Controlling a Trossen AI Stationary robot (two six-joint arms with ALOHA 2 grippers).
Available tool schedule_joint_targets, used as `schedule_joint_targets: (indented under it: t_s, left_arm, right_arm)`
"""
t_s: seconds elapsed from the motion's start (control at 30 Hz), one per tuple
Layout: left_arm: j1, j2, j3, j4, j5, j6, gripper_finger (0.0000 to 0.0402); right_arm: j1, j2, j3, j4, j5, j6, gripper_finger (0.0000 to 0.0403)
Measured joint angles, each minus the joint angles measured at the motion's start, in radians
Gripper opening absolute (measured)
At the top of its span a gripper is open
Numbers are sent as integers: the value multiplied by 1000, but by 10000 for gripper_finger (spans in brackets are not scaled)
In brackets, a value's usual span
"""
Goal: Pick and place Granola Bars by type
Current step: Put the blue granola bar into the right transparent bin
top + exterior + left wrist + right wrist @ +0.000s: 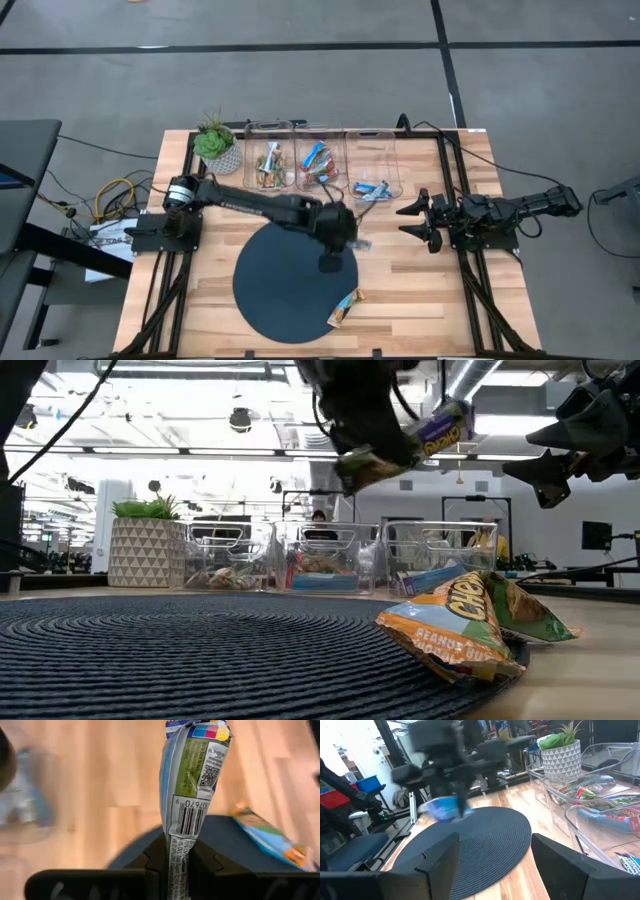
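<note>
My left gripper [348, 242] hangs over the far right part of the round dark mat [290, 285], shut on a blue-and-silver granola bar [192, 780], which also shows in the low view [440, 430]. A tan-and-orange bar [345, 307] lies flat on the mat's near right edge [465, 622]. More bars lie in three clear bins [320, 165] along the far edge. My right gripper [415, 216] waits open above the table's right side, touching nothing [495, 865]. My left gripper pinches the bar between its two fingers [150, 865] at one end, by the barcode panel [184, 845]. The bar's length runs on away from the fingers. It is lifted clear above the mat, slanting upward at its free end [455, 422].
A potted plant [215, 143] stands at the far left, beside the bins. Black frame rails [455, 200] run along both sides of the wooden table. Bare wood [420, 290] lies to the right of the mat.
</note>
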Motion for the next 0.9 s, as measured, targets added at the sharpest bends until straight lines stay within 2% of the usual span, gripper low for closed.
schedule_joint_targets:
  t_s: [0.3, 0.53, 0.67, 0.9]
  left_arm:
    - [191, -6, 45, 119, 2, 4, 41]
    - [332, 6, 55, 314, 0, -17, 41]
    - [374, 26, 60, 380, -2, -29, 41]
    - [404, 109, 168, 334, 32, 7, 41]
  right_arm:
    - [0, 0, 0, 0, 0, 0, 244]
    - [0, 0, 0, 0, 0, 0, 244]
    - [0, 0, 0, 0, 0, 0, 244]
    - [0, 1, 0, -1, 1, 0, 244]
